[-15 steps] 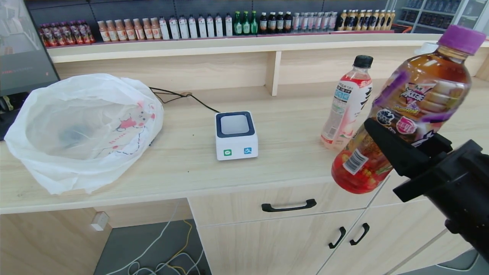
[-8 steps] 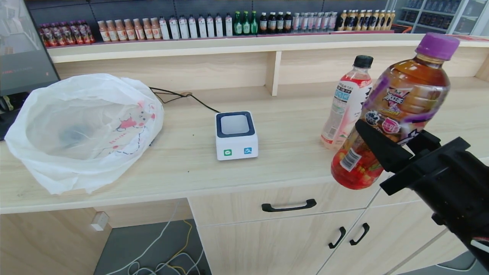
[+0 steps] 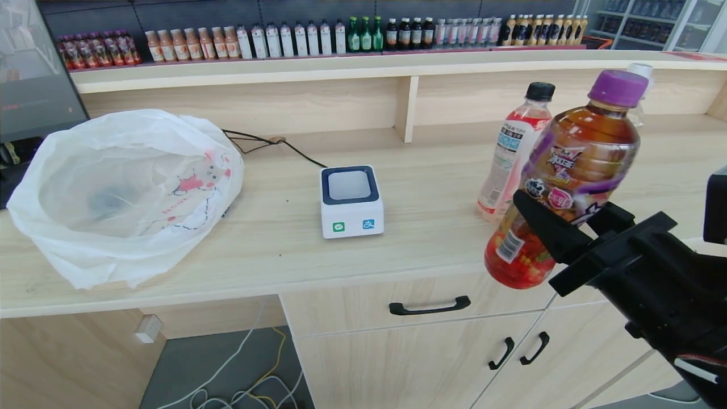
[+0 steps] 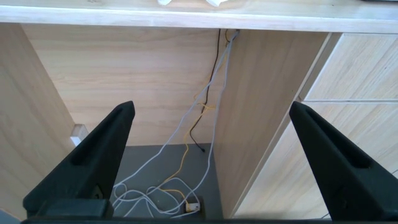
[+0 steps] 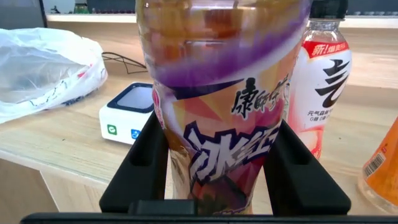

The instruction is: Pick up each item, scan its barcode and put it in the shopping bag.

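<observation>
Because it looks full of tea, the purple-capped bottle (image 3: 573, 153) probably carries real weight, and the liquid would slosh if it is swung. Its thin plastic wall should give a little under a squeeze, and the glossy label wrap looks slick. The lower body seems the safest place to take hold, and that is where the grip sits.

The right gripper (image 3: 576, 221) comes in from the lower right of the head view. Its black fingers (image 3: 545, 227) are clamped on either side of the bottle's lower half. The bottle hangs in the air at centre right of the frame, in front of the counter (image 3: 272, 238) edge and tilted, with its cap leaning up and to the right. Its barcode (image 3: 511, 244) shows at the lower left of the body.

A pink-label bottle (image 3: 514, 159) stands on the counter just behind it. The scanner (image 3: 351, 200) sits at mid-frame, well apart to the left, and the shopping bag (image 3: 125, 193) lies open at the far left.

The left gripper (image 4: 214, 155) is spread wide and holds nothing. It hangs below the counter's edge and faces a cabinet recess with loose cables (image 4: 186, 186).
</observation>
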You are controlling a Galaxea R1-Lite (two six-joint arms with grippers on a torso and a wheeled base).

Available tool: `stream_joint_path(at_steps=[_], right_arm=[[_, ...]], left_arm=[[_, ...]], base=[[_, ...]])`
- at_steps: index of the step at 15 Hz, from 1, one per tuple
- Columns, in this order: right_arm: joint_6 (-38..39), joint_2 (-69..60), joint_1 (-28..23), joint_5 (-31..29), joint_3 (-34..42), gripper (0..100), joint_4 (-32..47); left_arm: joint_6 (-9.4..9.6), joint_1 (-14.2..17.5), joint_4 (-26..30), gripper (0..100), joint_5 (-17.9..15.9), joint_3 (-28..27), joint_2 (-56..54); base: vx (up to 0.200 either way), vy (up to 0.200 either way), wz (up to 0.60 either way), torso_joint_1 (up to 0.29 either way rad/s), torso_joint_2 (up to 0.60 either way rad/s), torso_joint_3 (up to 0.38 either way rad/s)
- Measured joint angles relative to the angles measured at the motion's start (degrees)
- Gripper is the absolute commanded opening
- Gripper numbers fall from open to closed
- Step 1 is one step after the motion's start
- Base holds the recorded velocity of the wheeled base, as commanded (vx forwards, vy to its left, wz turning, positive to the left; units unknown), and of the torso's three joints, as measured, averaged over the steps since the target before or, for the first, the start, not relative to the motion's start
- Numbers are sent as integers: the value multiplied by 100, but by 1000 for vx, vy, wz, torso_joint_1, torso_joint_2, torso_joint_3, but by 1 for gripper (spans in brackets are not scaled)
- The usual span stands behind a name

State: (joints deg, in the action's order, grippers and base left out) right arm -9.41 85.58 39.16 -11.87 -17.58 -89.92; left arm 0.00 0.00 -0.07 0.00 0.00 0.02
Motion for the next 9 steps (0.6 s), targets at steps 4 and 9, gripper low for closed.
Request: stream_joint_path(at_steps=[4,9], right_arm=[[33,59,-7,-16,-33,0,-13],[41,96,-13,0,-59,0,1]], left_arm=[[0,-2,7,100,-2,0,0],[0,0,7,100,0,0,0]], base=[[0,200,0,4,5,-2],[0,200,0,0,0,3]])
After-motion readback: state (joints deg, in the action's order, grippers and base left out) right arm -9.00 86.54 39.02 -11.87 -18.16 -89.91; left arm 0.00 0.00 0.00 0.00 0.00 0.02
